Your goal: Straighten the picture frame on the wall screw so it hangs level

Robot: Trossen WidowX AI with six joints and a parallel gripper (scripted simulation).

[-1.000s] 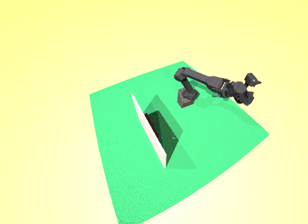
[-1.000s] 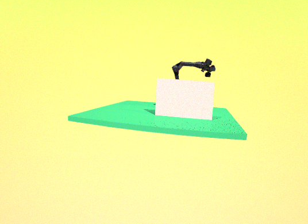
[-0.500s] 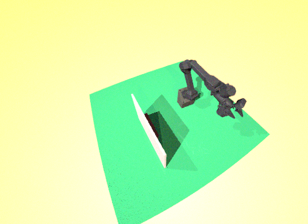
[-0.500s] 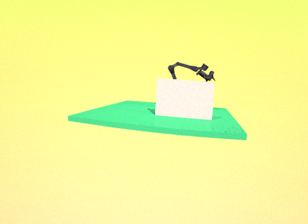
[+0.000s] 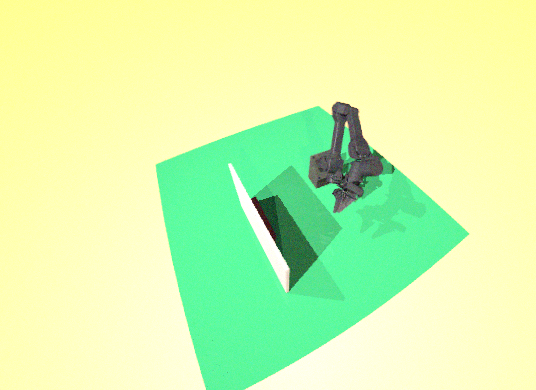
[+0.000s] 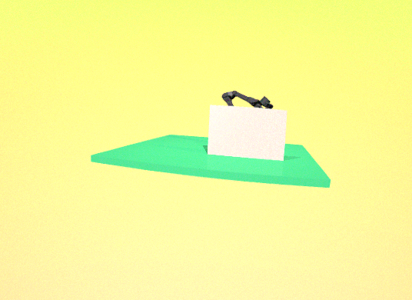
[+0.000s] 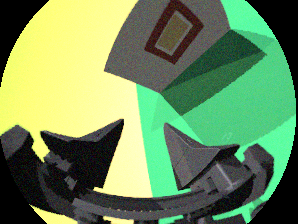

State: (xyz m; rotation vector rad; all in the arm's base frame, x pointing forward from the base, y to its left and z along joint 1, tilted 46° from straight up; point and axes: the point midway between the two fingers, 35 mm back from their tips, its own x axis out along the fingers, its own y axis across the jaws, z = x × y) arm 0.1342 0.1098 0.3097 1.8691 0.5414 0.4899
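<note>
1. Desk [image 5: 215, 288] [image 6: 154, 156] [image 7: 250, 100], bright green, carries one upright panel that serves as the wall [image 5: 248, 208] [image 6: 247, 133] [image 7: 130, 50]. On the wall is one picture frame [image 5: 264, 219] [image 7: 158, 28], and one dark arm [image 5: 338, 133] [image 6: 244, 98] with one gripper [image 5: 339, 209] [image 7: 144, 123] is on the side the frame faces.

2. Exterior view shows only the wall's plain pale back (the frame is hidden behind it), with part of the arm rising above its top edge. From the top, the frame is a thin dark red strip along the wall's other face, and the gripper is well apart from it, pointing mostly sideways towards the wall. Only the wrist view gives the frame's face.

3. That face has a dark red rectangular border, a pale grey inner band and a tan centre. It looks slanted there, but so does the wall (the camera is tilted), so I cannot tell how crooked it hangs.

4. Both fingers stand partway open, a bit past half, with nothing between them.
</note>
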